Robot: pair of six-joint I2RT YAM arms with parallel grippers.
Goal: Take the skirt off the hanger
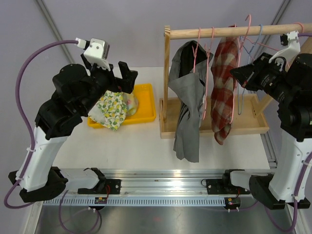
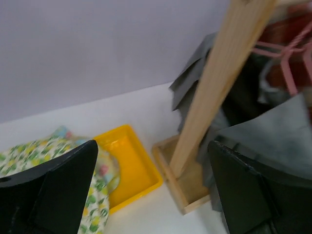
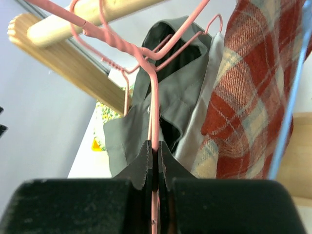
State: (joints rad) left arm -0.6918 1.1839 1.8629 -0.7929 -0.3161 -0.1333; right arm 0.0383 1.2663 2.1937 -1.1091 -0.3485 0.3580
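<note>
**Top view.** Two arms, one at each side of the white desk (image 1: 136,146). One yellow tray (image 1: 146,117) at left. In it one floral skirt (image 1: 113,108), crumpled, off any hanger, spilling over the near rim. Left gripper (image 1: 119,87) poised high above skirt and tray. One wooden rail (image 1: 234,30) at right, carrying two garments side by side: one grey garment (image 1: 187,97), one plaid garment (image 1: 224,87). At least three pink hangers (image 1: 199,39) on the rail, exact count unclear, plus one pale blue hanger (image 1: 259,36). Right gripper (image 1: 238,73) up among the hangers, just beside the plaid.

**Left wrist view.** Two fingers (image 2: 63,190) spread wide, nothing between them. Skirt below the left-hand finger, tray beside it. One upright post (image 2: 219,83) of the rack, grey cloth behind it.

**Right wrist view.** Jaws pressed together on the wire of one pink hanger (image 3: 153,107), bare where visible. Its hook up at the rail. Grey, then plaid, to the right; one blue wire at far right.
</note>
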